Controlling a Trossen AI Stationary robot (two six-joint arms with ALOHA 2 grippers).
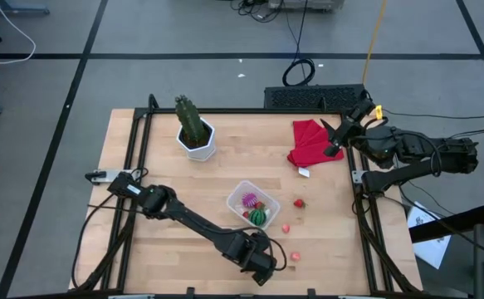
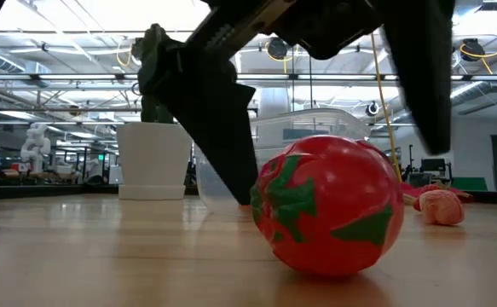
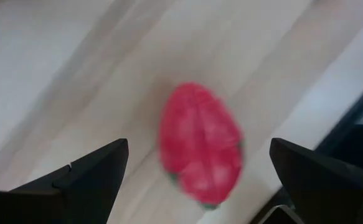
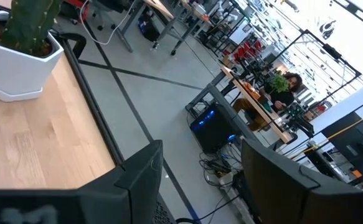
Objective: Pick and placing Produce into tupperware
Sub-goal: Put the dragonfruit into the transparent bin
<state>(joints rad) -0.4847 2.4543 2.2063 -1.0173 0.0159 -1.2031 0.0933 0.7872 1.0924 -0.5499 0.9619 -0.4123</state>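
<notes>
A red toy strawberry (image 1: 295,257) lies on the wooden table near its near edge. It shows large in the low view (image 2: 329,205) and in the left wrist view (image 3: 200,146). My left gripper (image 1: 281,260) is open, with one finger (image 3: 94,177) on each side of the strawberry, not touching it. The clear tupperware (image 1: 252,205) stands on the table and holds the green striped melon (image 1: 259,217) and pink pieces. Three more berries (image 1: 299,203) (image 1: 286,228) lie to its right. My right gripper (image 1: 335,143) is open and empty above the red cloth (image 1: 310,141).
A green cactus in a white hexagonal pot (image 1: 197,133) stands at the far left of the table. The red cloth lies at the far right. Black rails (image 1: 139,158) run along the table's left and right sides. Bare wood lies at the near left.
</notes>
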